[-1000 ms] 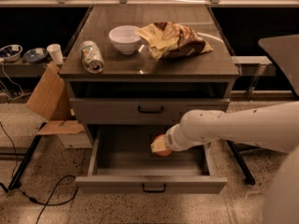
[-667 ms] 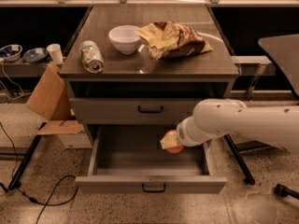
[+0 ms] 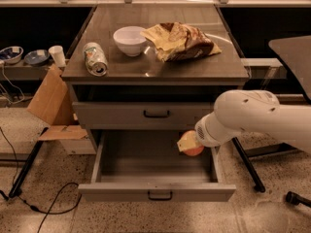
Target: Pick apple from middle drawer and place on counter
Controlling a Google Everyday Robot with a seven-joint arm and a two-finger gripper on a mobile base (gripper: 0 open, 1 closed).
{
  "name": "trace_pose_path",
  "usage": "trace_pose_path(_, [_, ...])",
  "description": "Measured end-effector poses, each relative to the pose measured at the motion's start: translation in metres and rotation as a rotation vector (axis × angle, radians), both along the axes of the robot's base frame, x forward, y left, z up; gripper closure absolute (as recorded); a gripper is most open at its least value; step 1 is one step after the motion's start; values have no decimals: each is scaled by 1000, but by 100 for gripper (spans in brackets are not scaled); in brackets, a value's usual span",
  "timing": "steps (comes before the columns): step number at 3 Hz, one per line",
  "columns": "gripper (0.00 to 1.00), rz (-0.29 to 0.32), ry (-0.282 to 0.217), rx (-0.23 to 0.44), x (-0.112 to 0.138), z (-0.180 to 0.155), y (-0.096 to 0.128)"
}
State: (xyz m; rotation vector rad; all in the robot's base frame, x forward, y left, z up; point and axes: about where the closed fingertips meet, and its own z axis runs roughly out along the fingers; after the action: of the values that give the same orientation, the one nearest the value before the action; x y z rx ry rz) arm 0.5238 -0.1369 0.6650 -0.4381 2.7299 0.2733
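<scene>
The middle drawer is pulled open below the cabinet, and its grey floor is bare. The small red-orange apple, with a yellowish gripper finger in front of it, hangs over the drawer's right side near its right wall. My gripper is at the end of the white arm, which reaches in from the right. It is shut on the apple, and a yellowish finger shows across the apple. The dark glossy counter is above, on top of the cabinet.
On the counter are a white bowl, a can on its side and a crumpled chip bag. The upper drawer is closed. A cardboard box and cables are at the left. Black stand legs are at the right.
The arm has moved right and slightly up, carrying the apple from the drawer's middle toward its right wall.
</scene>
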Motion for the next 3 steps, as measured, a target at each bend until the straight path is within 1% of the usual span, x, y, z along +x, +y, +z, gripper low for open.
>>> trace_pose_path(1, [100,-16,0,1,5,-2,3])
trace_pose_path(2, [100,-56,-48,-25,9,31,-14])
trace_pose_path(3, [100,-97,-116,-74,14,76,-32])
